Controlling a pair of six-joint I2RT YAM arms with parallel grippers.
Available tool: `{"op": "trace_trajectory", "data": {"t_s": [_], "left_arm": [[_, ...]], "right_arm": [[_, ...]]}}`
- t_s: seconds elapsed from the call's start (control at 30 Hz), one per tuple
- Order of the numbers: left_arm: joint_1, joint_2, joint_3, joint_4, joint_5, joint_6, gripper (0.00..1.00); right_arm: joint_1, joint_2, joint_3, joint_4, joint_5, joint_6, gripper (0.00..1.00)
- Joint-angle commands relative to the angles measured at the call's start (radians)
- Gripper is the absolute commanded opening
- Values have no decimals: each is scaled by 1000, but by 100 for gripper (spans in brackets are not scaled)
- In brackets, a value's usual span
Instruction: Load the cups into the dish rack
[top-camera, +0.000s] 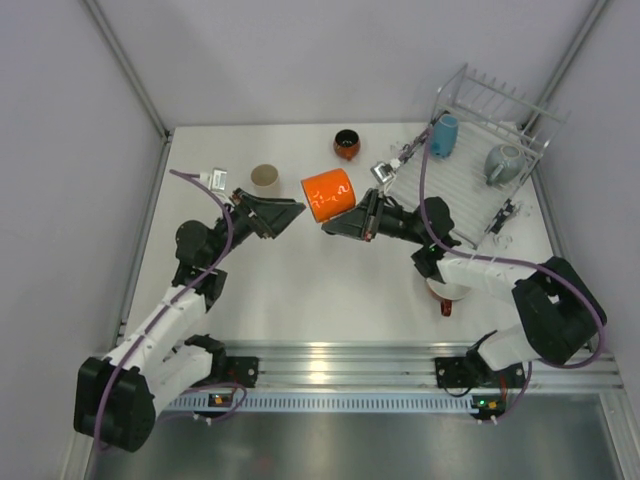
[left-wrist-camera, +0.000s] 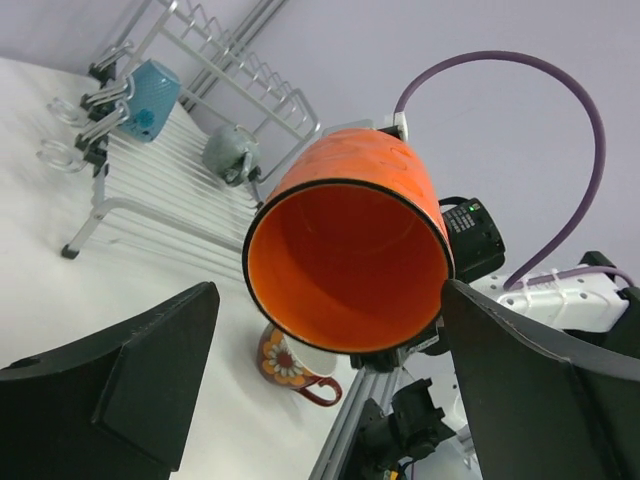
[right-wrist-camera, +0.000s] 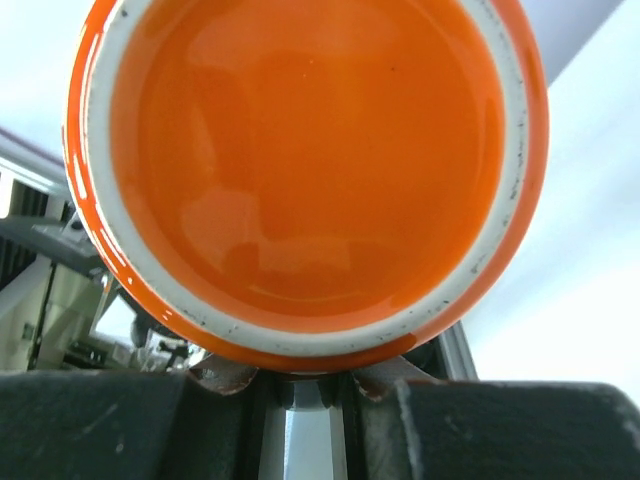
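Worktop (top-camera: 300, 300): white, walled on the left, far and right sides, with a metal rail along the near edge where both arms are bolted.
Dish rack (top-camera: 455, 185): silvery wire frame filling the far right corner, its right side along the right edge.
Open room: bare white surface shows between the two arms, from the centre to the near rail.
Orange cup (top-camera: 328, 194): in the air above the centre, lying sideways, mouth toward the left arm, just left of the rack.
Right gripper (top-camera: 342, 224): clamped on the orange cup's lower side, though the contact itself is mostly hidden.
Left gripper (top-camera: 290, 214): fingers (left-wrist-camera: 130, 380) spread wide apart, facing the cup's mouth without touching it.
Grey mug (top-camera: 503, 162): on the rack's right side.
Light blue cup (top-camera: 444, 136): at the rack's far left end.
Red mug (top-camera: 445, 293): on the worktop toward the near right, partly under the right arm.
Beige tumbler (top-camera: 265, 179): upright, far left of centre, well in from the left edge.
Dark-and-orange cup (top-camera: 346, 145): upright near the far edge, centre.
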Motion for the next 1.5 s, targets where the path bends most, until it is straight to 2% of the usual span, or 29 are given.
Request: {"op": "trace_trajectory", "data": {"t_s": [0.0, 0.17, 0.27, 0.33, 0.37, 0.4, 0.47, 0.5, 0.57, 0.6, 0.73, 0.8, 0.87, 1.0, 1.17, 1.3, 1.47], "left_arm": [[-2, -38, 13, -82, -40, 69, 98], [-4, -94, 47, -358, -179, 181, 98], [-2, -129, 62, -481, -259, 232, 98], [-1, -144, 79, -553, -305, 273, 98], [-2, -153, 88, -631, -351, 290, 98], [-2, -158, 114, -668, -374, 310, 98], [-2, -158, 138, -768, -423, 365, 98], [-2, -160, 155, -802, -440, 383, 98], [-2, -161, 172, -871, -482, 425, 98], [-2, -167, 177, -888, -488, 437, 98], [-2, -203, 165, -908, -509, 462, 98], [-2, -222, 162, -907, -502, 462, 98], [-2, -235, 157, -911, -496, 466, 98], [-2, -267, 154, -922, -497, 477, 98], [-2, -295, 154, -922, -494, 480, 98], [-2, -292, 157, -925, -488, 480, 98], [-2, -293, 159, -928, -490, 483, 98]], "right_arm": [[-55, -25, -15, 143, 11, -9, 0], [-187, -39, -65, 110, -9, -25, 0], [-264, -62, -79, 21, -16, -83, 0], [-319, -99, -70, -112, -7, -136, 0], [-333, -114, -61, -190, 7, -218, 0], [-348, -152, -46, -372, 60, -276, 0], [-365, -189, 22, -578, 150, -461, 0], [-365, -221, 42, -731, 257, -513, 0], [-365, -244, 75, -806, 345, -602, 0], [-365, -261, 82, -838, 437, -617, 0], [-365, -255, 146, -979, 640, -676, 0], [-365, -223, 177, -1035, 799, -684, 0], [-364, -197, 227, -1091, 891, -702, 0], [-365, -130, 273, -1112, 1101, -697, 0], [-359, -28, 399, -1174, 1254, -653, 0], [-356, 146, 557, -1312, 1357, -607, 0], [-355, 258, 657, -1265, 1314, -593, 0]]}}
